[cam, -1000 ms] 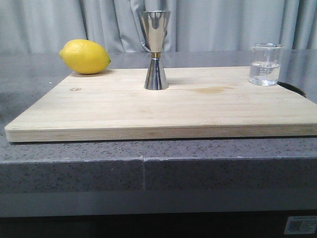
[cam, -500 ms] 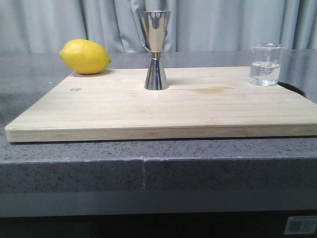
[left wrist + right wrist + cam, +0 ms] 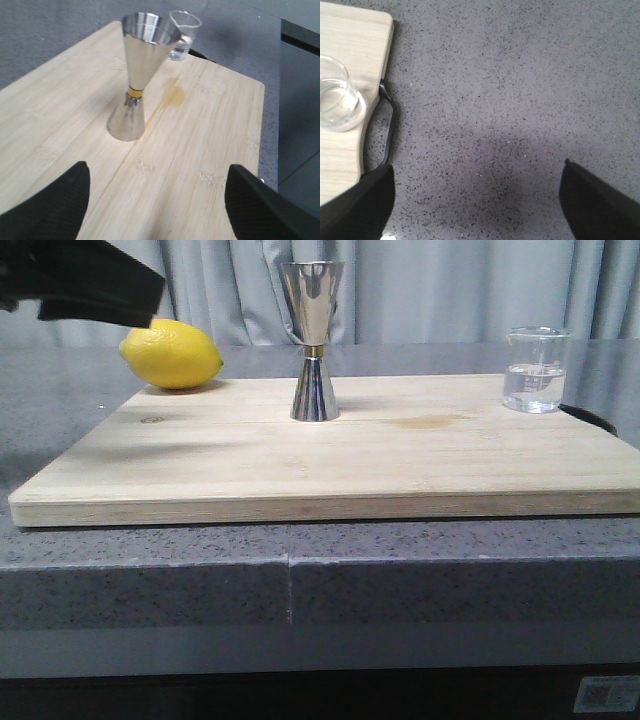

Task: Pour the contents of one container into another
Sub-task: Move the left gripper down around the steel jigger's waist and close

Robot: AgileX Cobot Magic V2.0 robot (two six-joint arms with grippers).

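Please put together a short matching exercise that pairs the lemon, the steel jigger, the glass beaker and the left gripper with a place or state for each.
Things:
1. lemon
2. steel jigger
3. glass beaker
4. left gripper

Places or states:
A. upright near the middle of the cutting board's far edge
B. open and empty, fingers spread, facing the jigger
C. at the board's far right corner, holding clear liquid
D. at the far left, beside the board's corner

Pairs: 1-D, 2-A, 3-C, 4-B
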